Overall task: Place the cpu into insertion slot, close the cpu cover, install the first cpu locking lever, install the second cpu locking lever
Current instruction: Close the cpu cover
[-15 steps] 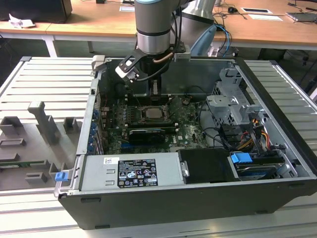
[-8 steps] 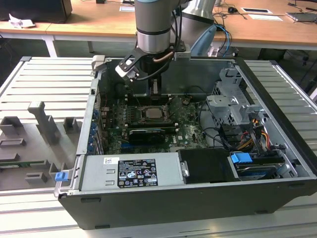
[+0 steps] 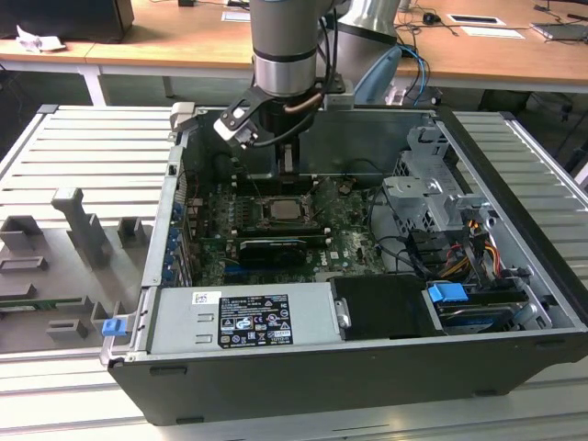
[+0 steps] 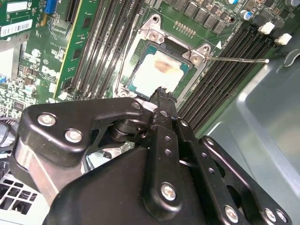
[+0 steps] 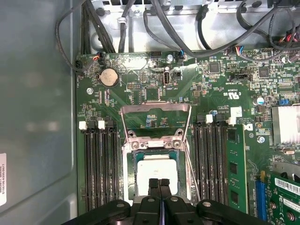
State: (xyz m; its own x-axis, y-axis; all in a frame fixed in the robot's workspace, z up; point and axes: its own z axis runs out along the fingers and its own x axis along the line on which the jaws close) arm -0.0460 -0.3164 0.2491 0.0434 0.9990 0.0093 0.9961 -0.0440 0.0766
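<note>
**Gripper closed over a seated chip in an open tower**

Your gripper (image 5: pixel 159 183) hangs with its two fingertips pressed together and nothing between them, right over one edge of the cpu (image 5: pixel 157 169). Whether it touches the chip cannot be told. The cpu lies flat and square inside the insertion slot (image 4: pixel 176 46). Its top is pale silvery-beige with a thin green border, and the second wrist view shows a brownish smudge toward one edge. The cpu cover (image 5: pixel 155 108) stands swung open at the slot's hinge end, with green board visible through its window. A thin locking lever (image 4: pixel 236 59) juts free from one corner of the slot, out over the neighbouring memory slots (image 5: pixel 101 164).

You have little room at the sides. Banks of long black memory slots run just beside the slot's metal rim on both flanks, and a green memory module (image 5: pixel 233 164) stands in one bank. Black cables (image 5: pixel 187 42) loop over the board's far edge.

In the exterior view the arm (image 3: pixel 285 46) drops through the open side of the computer case (image 3: pixel 276 386), near its far wall. A black expansion card (image 3: pixel 273 248) lies just in front of the slot. The drive cage (image 3: pixel 427 188) sits toward the exterior view's right, and the power supply (image 3: pixel 243 317) lines the near wall. The case rests on a ribbed grey table (image 3: pixel 83 156).
</note>
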